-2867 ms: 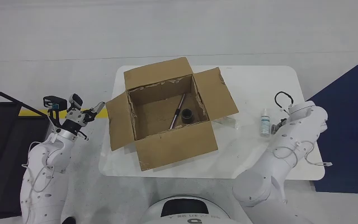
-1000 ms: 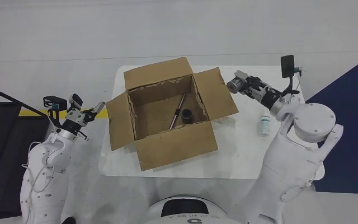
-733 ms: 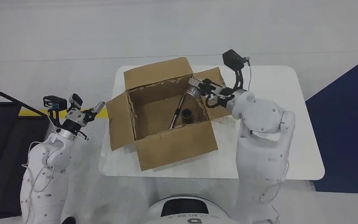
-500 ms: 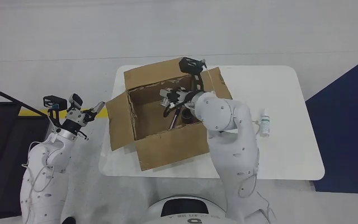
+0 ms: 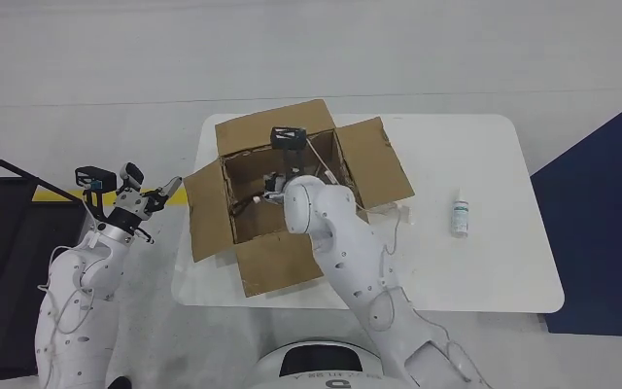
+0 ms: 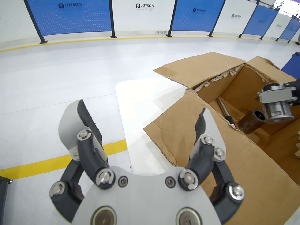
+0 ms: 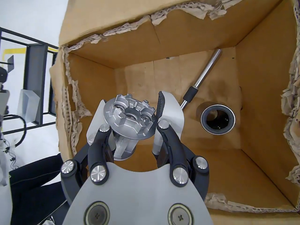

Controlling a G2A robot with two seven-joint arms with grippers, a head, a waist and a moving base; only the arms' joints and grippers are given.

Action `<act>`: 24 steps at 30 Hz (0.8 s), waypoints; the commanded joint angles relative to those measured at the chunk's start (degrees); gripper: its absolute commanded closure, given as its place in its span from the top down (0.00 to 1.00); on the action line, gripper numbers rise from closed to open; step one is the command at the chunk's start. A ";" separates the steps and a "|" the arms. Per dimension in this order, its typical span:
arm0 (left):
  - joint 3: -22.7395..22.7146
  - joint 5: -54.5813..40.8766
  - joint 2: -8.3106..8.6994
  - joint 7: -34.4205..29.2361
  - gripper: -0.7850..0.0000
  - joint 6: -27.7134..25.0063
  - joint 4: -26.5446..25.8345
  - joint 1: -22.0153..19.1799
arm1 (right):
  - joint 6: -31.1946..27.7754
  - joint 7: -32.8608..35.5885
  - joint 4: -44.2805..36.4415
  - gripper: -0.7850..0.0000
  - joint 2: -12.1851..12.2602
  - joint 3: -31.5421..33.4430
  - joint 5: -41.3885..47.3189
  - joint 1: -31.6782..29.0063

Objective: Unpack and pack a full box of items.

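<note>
An open cardboard box (image 5: 292, 255) stands on the white table (image 5: 486, 263). On its floor lie a metal rod with a black grip (image 7: 203, 76) and a black ring-shaped cylinder (image 7: 218, 118). My right gripper (image 7: 132, 101) hangs inside the box over the left part of its floor. It is shut on a silver toothed metal part (image 7: 127, 120). The left wrist view shows that same part (image 6: 277, 108) above the cylinder (image 6: 248, 122). My left gripper (image 6: 145, 118) is open with nothing between its fingers, off the table's left edge near the box's left flap (image 5: 202, 219).
A small clear bottle (image 5: 460, 215) stands on the right side of the table. The box's four flaps are folded outward, with torn paper lining (image 7: 70, 108) along the rims. A dark rack (image 7: 35, 71) stands on the floor to the left of the table.
The right arm swung from the table's right side across to the box with the metal part in its gripper and is now in the box's left half. The left arm stayed still.
</note>
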 commanded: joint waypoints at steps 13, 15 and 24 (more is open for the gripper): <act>0.00 0.00 0.00 0.00 1.00 0.00 0.00 0.00 | 5.61 -3.26 19.37 0.24 -2.31 -3.05 1.52 8.55; 0.00 0.00 0.00 0.00 1.00 0.00 0.00 0.00 | 6.05 -3.56 19.86 0.27 -2.50 -3.30 1.36 8.95; 0.00 0.00 0.00 0.00 1.00 0.00 0.00 0.00 | 6.42 -2.80 20.82 0.28 -2.78 -2.86 0.56 9.77</act>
